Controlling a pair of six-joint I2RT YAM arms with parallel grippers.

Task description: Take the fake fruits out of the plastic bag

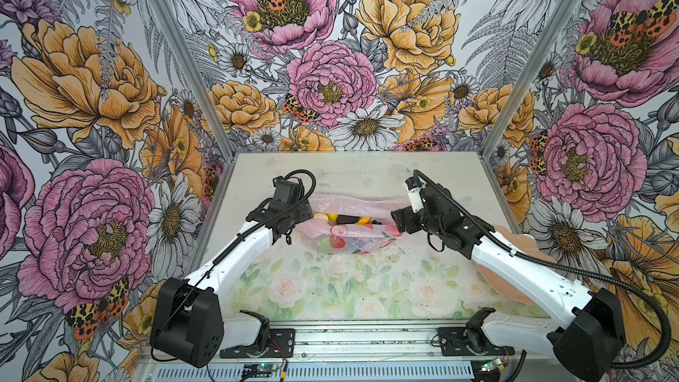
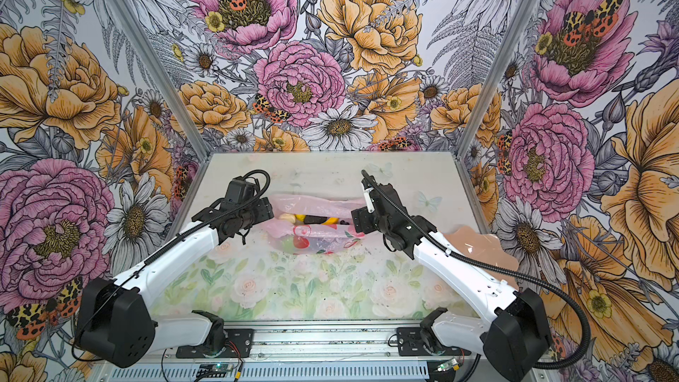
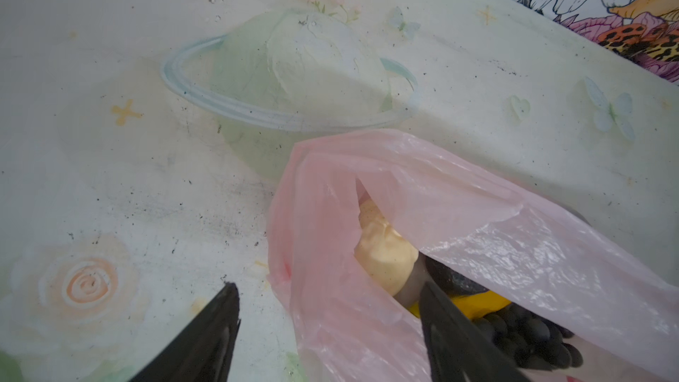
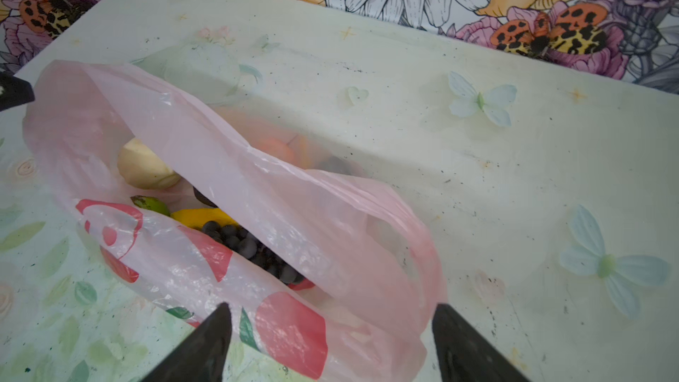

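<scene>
Backdrop: walls (image 1: 330, 82) papered with big pink and orange flowers close in three sides of a pale table (image 1: 367, 299) printed with faint roses and leaves.
Bag: the plastic bag (image 1: 352, 240) lies on the table between the two grippers. Its mouth gapes upward, and its thin pink film carries red and white print on the wall nearer the arm bases.
Left gripper: the left gripper (image 3: 326, 288) sits at one end of the bag with its jaws spread wide, clamping nothing. One finger (image 3: 205, 332) hangs over bare table outside the bag and the other over the bag's mouth, with the rim between them.
Right gripper: the right gripper (image 4: 330, 306) sits at the opposite end, also spread wide and empty. That end of the bag and its handle loop lie between the fingers; contact with the film cannot be told.
Fruit: the fake fruits (image 2: 316, 219) are all inside the bag.
Near the left gripper: the whitish lump (image 3: 382, 255) lies just ahead of the finger over the mouth.
Near the right gripper: the grape bunch (image 4: 250, 248) lies closest, with the banana (image 4: 200, 214) beyond it.
Through the film: a lime-green fruit (image 1: 323, 243) shows behind the printed wall.
Plate: a peach-pink plate (image 2: 474, 240) lies to the right of the right gripper, partly under that arm and apart from the bag.
</scene>
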